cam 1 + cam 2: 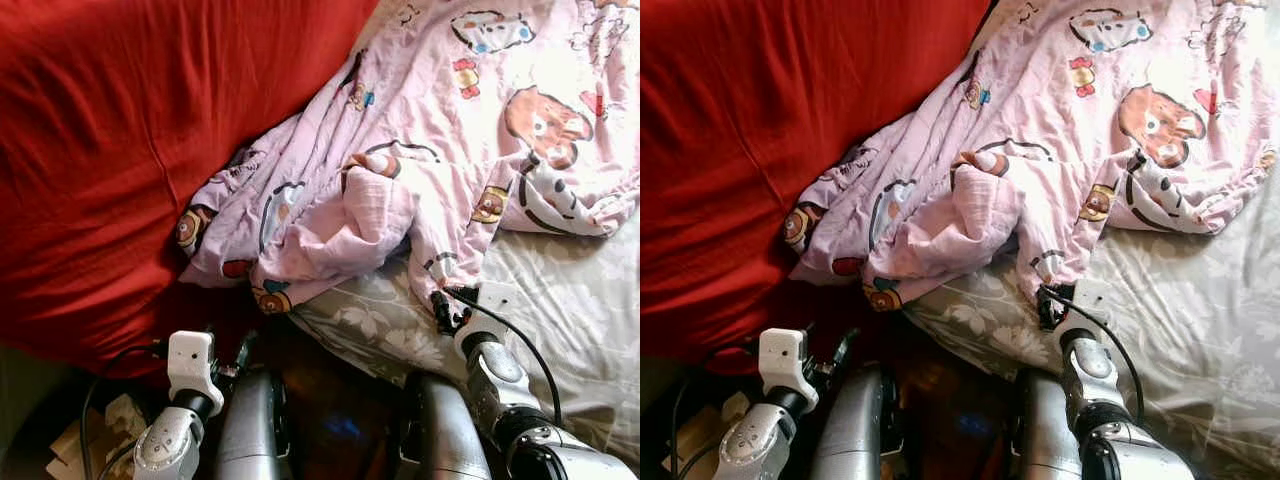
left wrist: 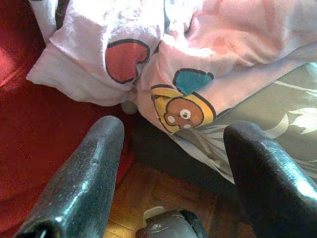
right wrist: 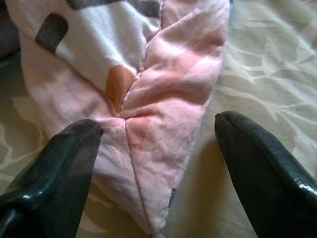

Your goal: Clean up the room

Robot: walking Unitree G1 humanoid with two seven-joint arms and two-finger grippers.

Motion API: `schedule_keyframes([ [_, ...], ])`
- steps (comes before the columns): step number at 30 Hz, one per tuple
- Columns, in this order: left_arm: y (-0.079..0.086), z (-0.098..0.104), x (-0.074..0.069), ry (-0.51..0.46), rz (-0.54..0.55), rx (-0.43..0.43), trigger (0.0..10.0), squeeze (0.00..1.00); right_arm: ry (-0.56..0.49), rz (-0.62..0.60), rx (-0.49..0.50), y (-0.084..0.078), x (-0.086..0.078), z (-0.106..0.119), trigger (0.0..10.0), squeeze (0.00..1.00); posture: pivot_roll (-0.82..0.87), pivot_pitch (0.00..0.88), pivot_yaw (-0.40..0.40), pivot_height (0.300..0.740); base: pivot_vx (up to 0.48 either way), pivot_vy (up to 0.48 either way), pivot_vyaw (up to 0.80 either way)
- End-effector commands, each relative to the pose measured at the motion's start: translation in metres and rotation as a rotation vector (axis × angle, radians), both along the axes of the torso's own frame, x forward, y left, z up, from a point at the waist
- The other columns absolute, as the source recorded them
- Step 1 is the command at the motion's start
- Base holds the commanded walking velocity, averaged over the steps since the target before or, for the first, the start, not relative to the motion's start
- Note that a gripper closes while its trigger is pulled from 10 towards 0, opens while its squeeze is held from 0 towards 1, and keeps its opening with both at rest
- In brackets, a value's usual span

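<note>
My right gripper (image 3: 158,163) is spread wide, its fingers (image 3: 59,168) flanking the near corner of the pink cartoon-print blanket (image 1: 420,150) without closing on it. That blanket lies crumpled across the grey floral bedsheet (image 1: 580,300), spilling leftward onto the red cover (image 1: 120,150). My left gripper (image 2: 173,173) is also spread wide, low at the near left, just short of the blanket's hanging edge with the bear print. Wooden floor (image 2: 148,198) lies below it. A dark object sits near that gripper's base; what it is, I cannot tell.
</note>
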State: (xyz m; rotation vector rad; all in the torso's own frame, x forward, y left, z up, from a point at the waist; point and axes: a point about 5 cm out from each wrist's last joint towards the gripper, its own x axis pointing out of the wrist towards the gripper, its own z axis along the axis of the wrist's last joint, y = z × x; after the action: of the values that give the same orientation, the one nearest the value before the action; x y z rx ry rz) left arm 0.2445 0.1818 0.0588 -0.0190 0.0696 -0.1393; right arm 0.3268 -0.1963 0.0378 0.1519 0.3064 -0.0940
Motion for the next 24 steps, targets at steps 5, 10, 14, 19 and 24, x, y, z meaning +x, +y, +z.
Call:
schedule_keyframes([
  [5, 0.001, -0.007, -0.008, 0.046, 0.0, 0.005, 10.0, 0.0, 0.053, 0.041, -0.013, 0.005, -0.004, -0.008, 10.0, 0.6, 0.2, 0.36, 0.073, 0.596, 0.0, 0.0, 0.0],
  [10, 0.001, -0.006, -0.01, 0.052, 0.003, 0.005, 10.0, 0.0, 0.067, 0.13, -0.042, 0.014, -0.004, -0.009, 10.0, 0.0, 0.21, 0.373, 0.07, 0.596, 0.0, 0.0, 0.0],
  [14, 0.001, -0.006, -0.011, 0.054, 0.005, 0.004, 10.0, 0.0, 0.062, 0.144, -0.037, 0.016, -0.004, -0.009, 10.0, 0.0, 0.21, 0.373, 0.07, 0.596, 0.0, 0.0, 0.0],
  [19, 0.001, -0.006, -0.011, 0.059, 0.007, 0.004, 10.0, 0.0, 0.065, 0.175, -0.029, 0.021, -0.004, -0.01, 6.4, 0.0, 0.21, 0.375, 0.069, 0.596, 0.0, 0.0, 0.0],
  [24, 0.0, -0.007, -0.01, 0.063, 0.008, 0.002, 10.0, 0.0, 0.085, 0.19, -0.043, 0.022, -0.007, -0.014, 0.0, 0.0, 0.2, 0.375, 0.067, 0.596, 0.0, 0.0, 0.0],
])
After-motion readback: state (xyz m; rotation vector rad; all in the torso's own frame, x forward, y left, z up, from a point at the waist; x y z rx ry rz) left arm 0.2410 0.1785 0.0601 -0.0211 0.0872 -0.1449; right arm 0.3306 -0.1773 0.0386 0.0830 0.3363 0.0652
